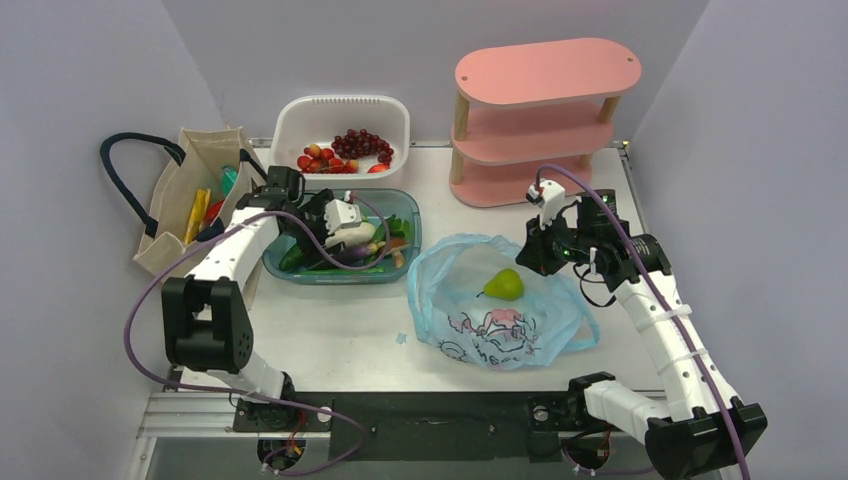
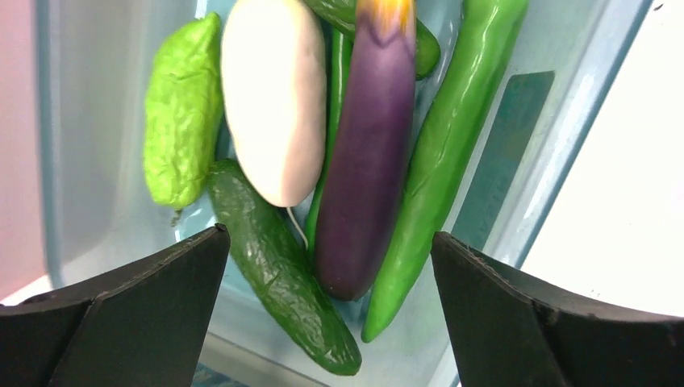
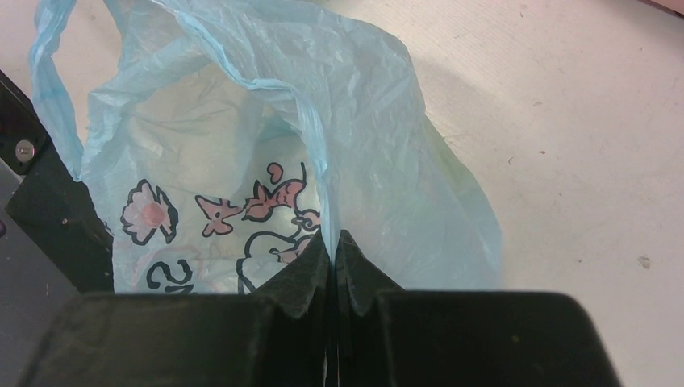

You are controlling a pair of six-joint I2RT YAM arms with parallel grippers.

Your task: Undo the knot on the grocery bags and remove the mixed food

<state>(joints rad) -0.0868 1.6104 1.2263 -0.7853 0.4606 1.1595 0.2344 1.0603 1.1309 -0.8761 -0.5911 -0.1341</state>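
Note:
The light blue plastic bag (image 1: 470,320) lies crumpled on the table with its mouth gaping, and a green pear (image 1: 505,285) sits inside. The knot is out of view. My right gripper (image 1: 535,250) is shut on the bag's thin rim (image 3: 310,129), the fingertips pinched together at the right gripper (image 3: 332,238). My left gripper (image 1: 343,218) hovers open over the teal tub (image 1: 340,278). Between and beyond the left gripper (image 2: 329,234) fingers a purple eggplant (image 2: 371,145) lies loose in the tub. The beige tote (image 1: 175,245) stands far left with snack packets (image 1: 200,210) inside.
In the tub beside the eggplant lie a white oval vegetable (image 2: 274,97), a dark cucumber (image 2: 282,274), a long green pepper (image 2: 452,145) and a bumpy green item (image 2: 181,113). A white basket (image 1: 300,110) with grapes stands behind it. A pink shelf (image 1: 545,120) stands back right.

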